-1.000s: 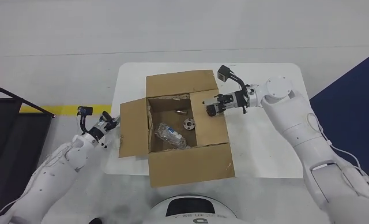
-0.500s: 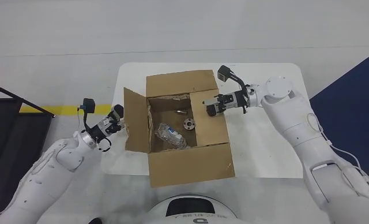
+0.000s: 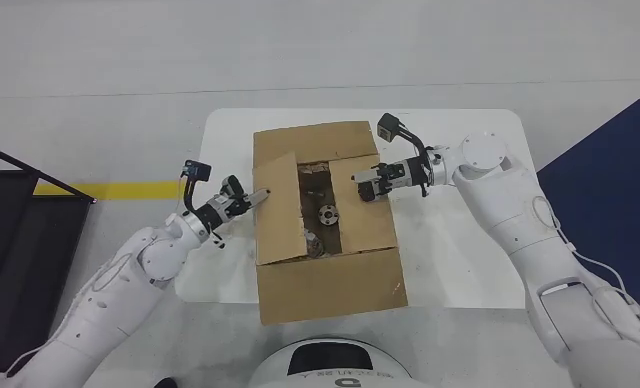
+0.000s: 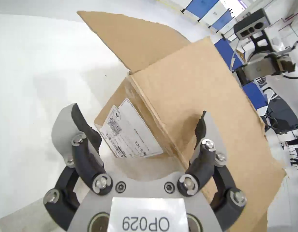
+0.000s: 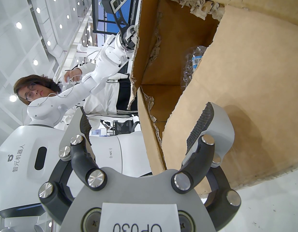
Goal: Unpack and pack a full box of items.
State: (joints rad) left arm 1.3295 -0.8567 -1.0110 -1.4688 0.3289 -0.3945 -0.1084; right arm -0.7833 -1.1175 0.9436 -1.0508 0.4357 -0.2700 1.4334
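With left gripper [image 3: 258,196] and right gripper [image 3: 366,186] open, empty, the left flap [image 3: 278,213] should be pushed flat steadily; box [image 3: 330,283] braced.

Wht table [image 3: 230,138], yel floor line [image 3: 110,189], blue panel [image 3: 600,168]

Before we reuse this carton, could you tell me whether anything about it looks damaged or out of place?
Yes: the cardboard box is torn. In the right wrist view its flap edges are ragged, with shredded paper layers peeling along the folds. One side flap leans partway over the opening.
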